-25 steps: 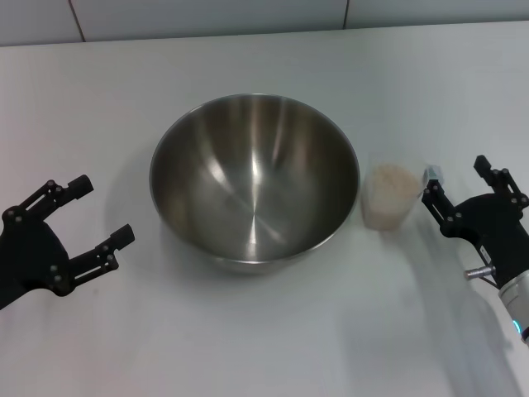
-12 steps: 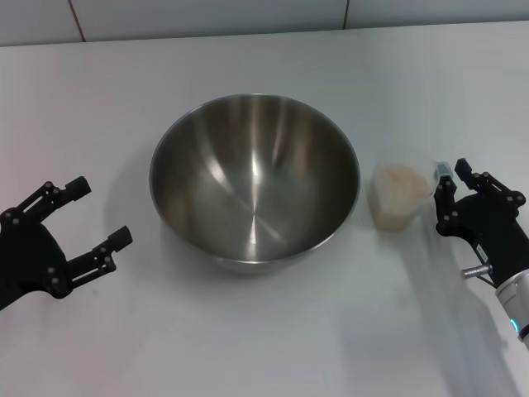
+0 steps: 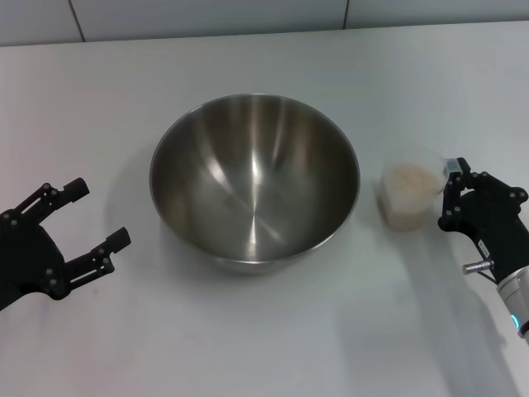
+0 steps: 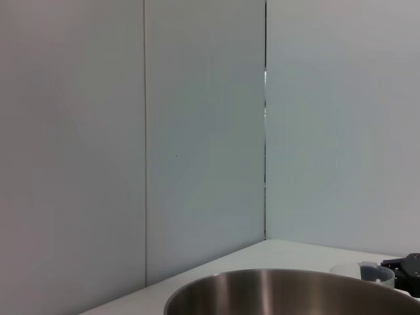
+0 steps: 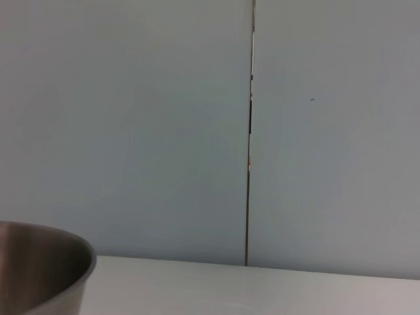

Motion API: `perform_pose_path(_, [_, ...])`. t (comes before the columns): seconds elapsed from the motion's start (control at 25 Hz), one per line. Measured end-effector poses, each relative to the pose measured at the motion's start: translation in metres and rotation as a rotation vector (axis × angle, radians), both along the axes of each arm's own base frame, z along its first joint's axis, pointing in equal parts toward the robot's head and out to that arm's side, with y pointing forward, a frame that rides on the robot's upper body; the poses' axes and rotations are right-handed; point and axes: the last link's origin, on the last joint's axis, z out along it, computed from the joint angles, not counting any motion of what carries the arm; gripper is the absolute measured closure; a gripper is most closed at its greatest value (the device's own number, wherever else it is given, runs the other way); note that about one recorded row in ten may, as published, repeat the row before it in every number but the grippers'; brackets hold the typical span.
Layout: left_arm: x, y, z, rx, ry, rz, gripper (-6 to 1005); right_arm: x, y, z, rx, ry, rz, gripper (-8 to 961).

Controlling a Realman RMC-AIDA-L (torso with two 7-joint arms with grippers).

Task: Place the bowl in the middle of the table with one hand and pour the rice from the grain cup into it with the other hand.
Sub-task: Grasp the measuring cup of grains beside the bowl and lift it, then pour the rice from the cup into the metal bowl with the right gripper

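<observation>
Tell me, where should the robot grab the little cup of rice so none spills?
Probably by the handle side, coming from the robot's right. The cup stands upright beside the bowl, so that side is blocked. The right gripper is already at the handle, nearly shut on it.

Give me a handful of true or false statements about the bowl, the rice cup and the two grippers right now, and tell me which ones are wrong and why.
1. The bowl has rice in it. False: its inside is bare steel; the rice sits in the grain cup.
2. The grain cup stands upright on the table on the bowl's right side. True.
3. The left gripper is clamped on the bowl's rim. False: it is open and apart from the bowl, off to its left.
4. The right gripper is at the grain cup's handle side. True.
5. The cup is wider than the bowl. False: the bowl is much wider.
</observation>
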Motion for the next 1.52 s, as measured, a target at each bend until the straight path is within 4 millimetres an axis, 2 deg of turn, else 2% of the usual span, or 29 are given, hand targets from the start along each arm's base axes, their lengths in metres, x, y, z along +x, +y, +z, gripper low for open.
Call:
perform_pose_path(0.2, [0.000, 0.000, 0.000, 0.000, 0.000, -0.001, 125, -0.003, 0.000, 0.005, 0.033, 0.009, 0.019, 919])
perform_pose_path(0.36, [0.000, 0.000, 0.000, -0.001, -0.001, -0.001, 125, -0.007, 0.003, 0.018, 0.114, 0.043, 0.050, 919])
perform_pose_path(0.64, [0.001, -0.001, -0.001, -0.008, 0.003, -0.008, 125, -0.019, 0.018, 0.051, 0.279, 0.068, 0.155, 919])
perform_pose_path(0.8, [0.001, -0.002, -0.002, -0.011, 0.004, -0.012, 126, -0.026, 0.033, 0.059, 0.307, 0.063, 0.194, 920])
perform_pose_path(1.04, [0.001, -0.005, -0.005, -0.042, 0.022, -0.031, 126, -0.030, 0.050, 0.061, 0.278, 0.072, 0.219, 920])
perform_pose_path(1.52, [-0.002, -0.007, -0.007, -0.087, 0.083, -0.054, 126, -0.034, 0.062, 0.057, 0.243, 0.063, 0.217, 920])
